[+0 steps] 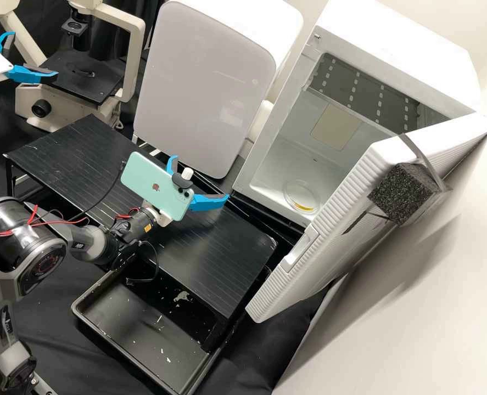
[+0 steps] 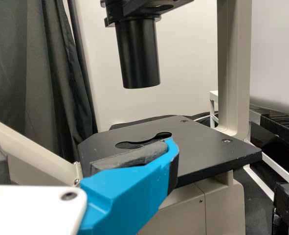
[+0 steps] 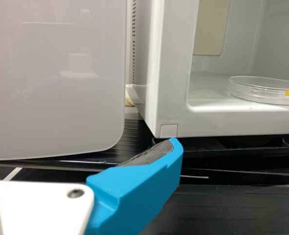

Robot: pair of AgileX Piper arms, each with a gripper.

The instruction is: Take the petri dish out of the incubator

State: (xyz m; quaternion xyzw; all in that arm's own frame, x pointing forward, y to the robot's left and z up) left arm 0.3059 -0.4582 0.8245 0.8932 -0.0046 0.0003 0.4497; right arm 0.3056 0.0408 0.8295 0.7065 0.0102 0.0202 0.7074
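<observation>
The dish point(image 1: 302, 196) lies flat on the floor of the incubator point(image 1: 402, 33), near its mouth, with a yellow label on its side. The door point(image 1: 336, 219) stands wide open, a foam block point(image 1: 399, 192) strapped to it; that leaves the front free for an arm to go in, which is surely the point. The right gripper point(image 1: 201, 176) is over the black stand point(image 1: 216, 236), facing the incubator but outside it, apart from the dish; the place looks chosen as a starting point for a level reach inside. Its fingers are spread wide, with nothing between them, and they touch nothing that I can see. That width should suit taking the dish by its rim, though the gripper probably has to shift toward the door side first, or a finger could knock the front frame. The left gripper point(image 1: 35, 53) is beside the microscope point(image 1: 62, 104), its fingers also well apart and empty; it seems to have no part in this step, so it is well out of the way there.
</observation>
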